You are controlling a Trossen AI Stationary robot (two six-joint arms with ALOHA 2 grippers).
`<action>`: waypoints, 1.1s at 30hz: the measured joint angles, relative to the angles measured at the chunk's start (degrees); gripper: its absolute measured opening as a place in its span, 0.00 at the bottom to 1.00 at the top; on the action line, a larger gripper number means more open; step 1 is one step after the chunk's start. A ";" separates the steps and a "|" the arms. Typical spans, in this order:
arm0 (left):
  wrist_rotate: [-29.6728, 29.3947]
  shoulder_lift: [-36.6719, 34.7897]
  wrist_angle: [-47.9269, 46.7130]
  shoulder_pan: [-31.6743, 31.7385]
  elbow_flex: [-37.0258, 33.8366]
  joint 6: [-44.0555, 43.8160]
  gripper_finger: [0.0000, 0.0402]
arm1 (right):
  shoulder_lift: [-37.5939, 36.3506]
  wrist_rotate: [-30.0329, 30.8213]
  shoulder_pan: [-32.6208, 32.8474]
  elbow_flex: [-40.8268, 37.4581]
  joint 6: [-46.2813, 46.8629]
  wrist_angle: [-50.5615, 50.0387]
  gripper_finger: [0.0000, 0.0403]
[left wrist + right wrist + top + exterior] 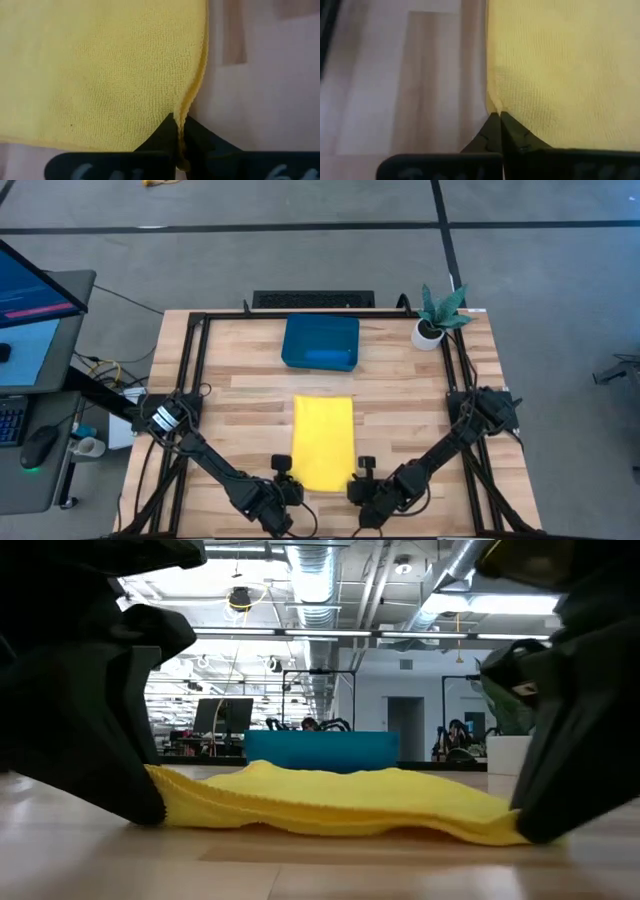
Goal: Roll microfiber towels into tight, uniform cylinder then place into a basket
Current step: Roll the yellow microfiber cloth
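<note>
At the near edge of the desk (240, 395) both hands are pinching the yellow towel (324, 442) by its two near corners — the left hand (287, 491) is closed on the corner at its own side, the right hand (357, 489) on the other, fingers pressed tight with only the cloth's hem between them, as each wrist view is showing. The towel is lying folded into a long strip, its long axis running straight away from the hands toward the far side of the desk, so any roll, by my judgement, will be travelling away from the arms along that axis. Neither arm is nearer; the two are sitting level with each other, one at each corner, and that evenness is what a straight cylinder would be depending on. From the low view the cloth is rising slightly in soft ripples between the two hands rather than lying dead flat. Beyond the towel's far end, well apart from it, the basket (320, 342) is waiting with what looks like the rolled blue towel (329, 358) lying inside against its near wall. Farther right a small potted plant (436, 316) is standing at the desk's corner — behind that, an open workshop room with ceiling ducts
</note>
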 joint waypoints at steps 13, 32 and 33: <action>1.66 -1.11 8.10 -3.00 1.81 1.40 0.00 | -0.02 0.40 5.48 8.19 1.91 -3.61 0.00; -15.26 -1.45 -22.76 -5.44 18.70 -3.25 0.00 | -0.26 12.76 8.81 24.24 4.04 -31.71 0.00; -15.35 -1.47 -24.32 -4.63 18.79 -3.96 0.00 | -0.26 13.67 8.12 24.24 5.76 -34.42 0.00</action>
